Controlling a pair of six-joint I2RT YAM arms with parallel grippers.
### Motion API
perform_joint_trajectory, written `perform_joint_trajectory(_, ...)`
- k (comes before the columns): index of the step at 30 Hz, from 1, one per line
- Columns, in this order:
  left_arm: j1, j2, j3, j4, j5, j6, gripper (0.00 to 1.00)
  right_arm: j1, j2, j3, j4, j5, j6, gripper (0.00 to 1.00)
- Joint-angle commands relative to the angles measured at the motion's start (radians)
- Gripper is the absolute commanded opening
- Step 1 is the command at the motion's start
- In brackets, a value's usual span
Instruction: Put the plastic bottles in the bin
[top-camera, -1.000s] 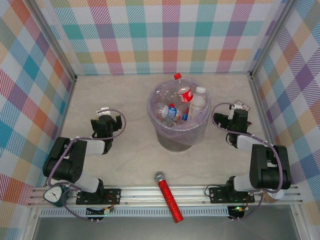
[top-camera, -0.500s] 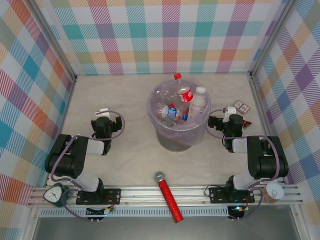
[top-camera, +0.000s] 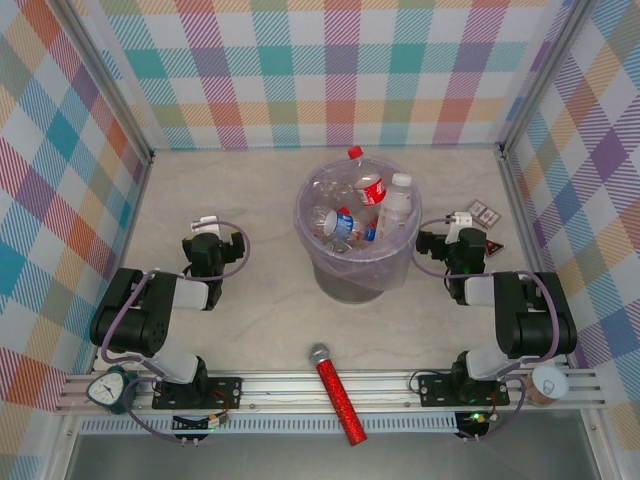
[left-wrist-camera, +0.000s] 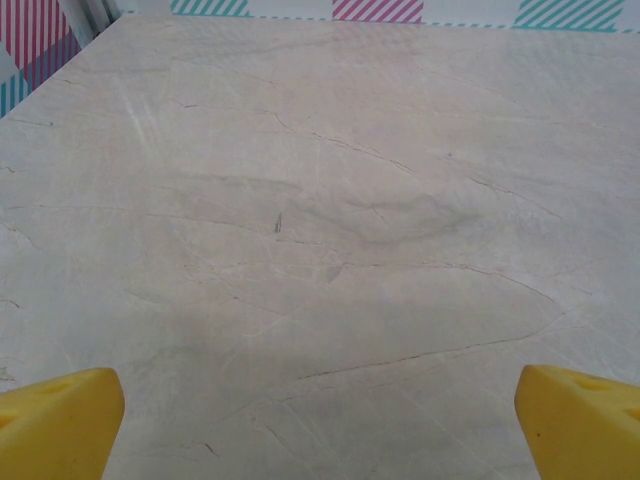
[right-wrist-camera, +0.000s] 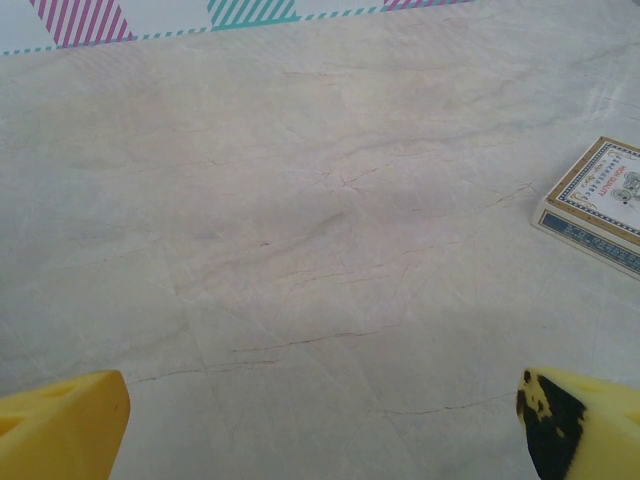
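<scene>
Top view: we see plastic bottles (top-camera: 372, 200) piled in the bin (top-camera: 350, 288), centre; microphone (top-camera: 338, 395) lies in front of it.
Left wrist: our left gripper (left-wrist-camera: 320, 415) gapes wide, grasping nothing.
Right wrist: right gripper (right-wrist-camera: 320, 415) is wide too, nothing held; card box (right-wrist-camera: 597, 205) is nearby.

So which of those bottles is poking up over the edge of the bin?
The red-capped bottle at the far rim of the bin: its cap juts past the edge, while the other bottles sit inside it.
</scene>
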Motion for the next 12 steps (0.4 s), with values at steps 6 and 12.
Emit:
perform_joint_trajectory(6, 0.013, 0.003, -0.009, 0.043, 0.011, -0.011, 1.0, 0.007, 0.007, 0.014, 0.025, -0.005, -0.015, 0.99)
perform_joint_trajectory(12, 0.012, 0.002, -0.008, 0.043, 0.011, -0.011, 1.0, 0.01, 0.002, 0.009, 0.033, -0.003, -0.017, 0.99)
